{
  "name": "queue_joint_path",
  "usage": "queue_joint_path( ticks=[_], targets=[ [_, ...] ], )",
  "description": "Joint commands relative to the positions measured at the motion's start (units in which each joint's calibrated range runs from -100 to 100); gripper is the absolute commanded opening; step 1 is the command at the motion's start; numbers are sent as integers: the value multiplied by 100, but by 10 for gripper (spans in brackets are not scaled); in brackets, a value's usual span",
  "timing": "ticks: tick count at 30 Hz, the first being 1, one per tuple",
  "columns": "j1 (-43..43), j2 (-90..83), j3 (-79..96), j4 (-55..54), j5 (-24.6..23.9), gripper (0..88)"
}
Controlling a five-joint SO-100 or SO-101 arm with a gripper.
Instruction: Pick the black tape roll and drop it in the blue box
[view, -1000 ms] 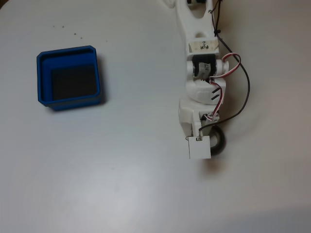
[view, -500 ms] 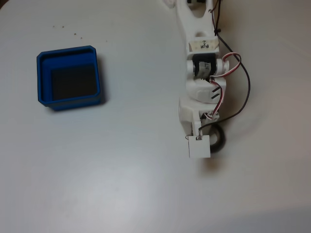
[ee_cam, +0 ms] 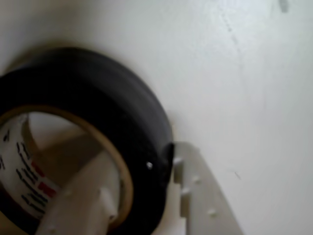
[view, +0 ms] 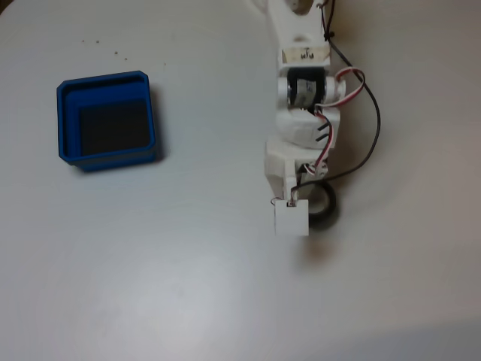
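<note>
Glossy black tape roll (ee_cam: 122,112) (beige core) clamped between white plastic gripper (ee_cam: 146,200) fingers.

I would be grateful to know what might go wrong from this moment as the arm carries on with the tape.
1. In the wrist view one white finger runs through the core of the small black tape roll and another sits outside its wall; a thin-wall pinch may slip.
2. The square bright-blue plastic box sits far left in the fixed view, so the roll could drop on the way.
</note>
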Motion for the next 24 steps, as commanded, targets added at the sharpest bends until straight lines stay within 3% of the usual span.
queue_joint_path(
  ticks=[1,9,24],
  targets=[
    [184,-803,-314,49,-17,5],
    [1014,-1405,-350,33,-26,5],
    [3867,-1489,-359,-50,18,5]
  ],
)
